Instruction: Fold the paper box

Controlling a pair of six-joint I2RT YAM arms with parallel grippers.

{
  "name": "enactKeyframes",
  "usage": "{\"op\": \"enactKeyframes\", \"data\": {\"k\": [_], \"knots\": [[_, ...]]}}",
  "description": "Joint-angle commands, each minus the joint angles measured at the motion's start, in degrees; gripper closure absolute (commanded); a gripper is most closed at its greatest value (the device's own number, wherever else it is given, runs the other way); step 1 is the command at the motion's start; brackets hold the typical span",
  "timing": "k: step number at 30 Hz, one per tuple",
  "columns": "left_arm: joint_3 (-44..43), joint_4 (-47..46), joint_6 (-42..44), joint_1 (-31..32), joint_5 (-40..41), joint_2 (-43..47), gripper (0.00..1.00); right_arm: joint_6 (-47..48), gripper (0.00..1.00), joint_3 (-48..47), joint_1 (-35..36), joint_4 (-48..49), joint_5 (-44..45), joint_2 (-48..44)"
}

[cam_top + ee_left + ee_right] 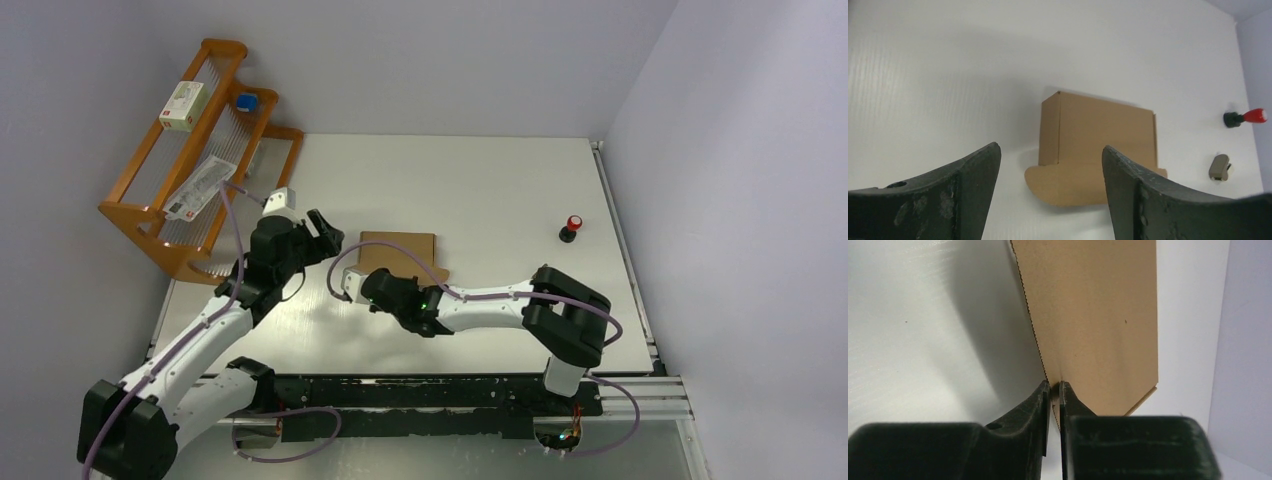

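right gripper (1053, 386) nipped on the paper box (1088, 315) near edge, box runs straight ahead; left gripper (1050, 149) spread wide, further off imo

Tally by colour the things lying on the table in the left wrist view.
Brown: 1, the paper box
Red and black: 1, the button
Grey-brown: 1, a small object
Total: 3
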State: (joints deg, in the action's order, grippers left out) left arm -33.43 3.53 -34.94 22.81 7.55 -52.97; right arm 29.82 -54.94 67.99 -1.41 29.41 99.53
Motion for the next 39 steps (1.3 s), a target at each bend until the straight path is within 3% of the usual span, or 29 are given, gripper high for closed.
{"op": "enactKeyframes", "data": {"k": [1, 9, 19, 28, 39], "knots": [[1.06, -4.34, 0.56, 0.48, -4.04, -3.76, 0.21, -3.55, 0.82, 1.37, 0.21, 0.55, 0.93, 0.56], [1.12, -10.55, 1.66, 0.48, -6.43, -13.64, 0.21, -10.34, 0.46, 3.14, -1.01, 0.75, -1.98, -8.66], [-1.34, -15.09, 3.38, 0.57, -11.63, -24.86, 0.24, -22.33, 0.28, 9.85, -9.56, 5.08, -9.21, -18.52], [-1.68, -16.69, 4.33, 0.83, -14.03, -29.51, 0.27, -40.90, 0.29, 13.07, -25.02, 10.18, -18.66, -18.65], [-0.82, -17.54, 4.83, 1.01, -14.76, -31.85, 0.34, -50.35, 0.45, 17.28, -29.96, 14.84, -25.37, -12.30]]}}
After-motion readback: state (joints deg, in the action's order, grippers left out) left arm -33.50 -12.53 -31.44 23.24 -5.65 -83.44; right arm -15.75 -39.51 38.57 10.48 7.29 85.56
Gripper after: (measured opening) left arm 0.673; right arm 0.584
